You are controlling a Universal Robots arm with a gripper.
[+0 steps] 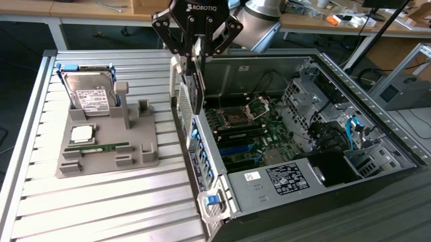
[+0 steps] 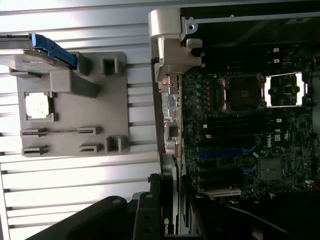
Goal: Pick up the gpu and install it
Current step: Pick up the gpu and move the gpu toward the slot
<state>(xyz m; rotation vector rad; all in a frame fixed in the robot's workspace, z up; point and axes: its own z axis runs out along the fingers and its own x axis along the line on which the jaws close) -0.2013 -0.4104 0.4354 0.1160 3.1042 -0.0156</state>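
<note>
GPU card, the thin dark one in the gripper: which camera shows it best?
Exterior view: the thin dark circuit card hangs edge-on from the gripper above the open computer case. Wrist view shows its near edge between the fingers.

**A:** What's on the exterior view's left?

**B:** A slatted metal table (image 1: 101, 212) with a grey holder tray (image 1: 101, 160) resting on it. At the tray's upper end, a silver hard drive (image 1: 93, 98) with a white label stands upright in a blue-edged slot.

**A:** Anything else in that tray?

**B:** A square processor chip (image 1: 82, 133) lies flat near the middle. Just below it in the frame is a narrow green memory stick (image 1: 101, 148).

**A:** And the centre and right?

**B:** An open computer case (image 1: 269, 68) lies on its side. Its motherboard (image 1: 246, 138) faces up, with the processor socket (image 1: 239, 118) near the frame's centre. A grey labelled panel (image 1: 287, 179) is at lower centre, and a blue cable (image 1: 354, 126) is at the right.
</note>
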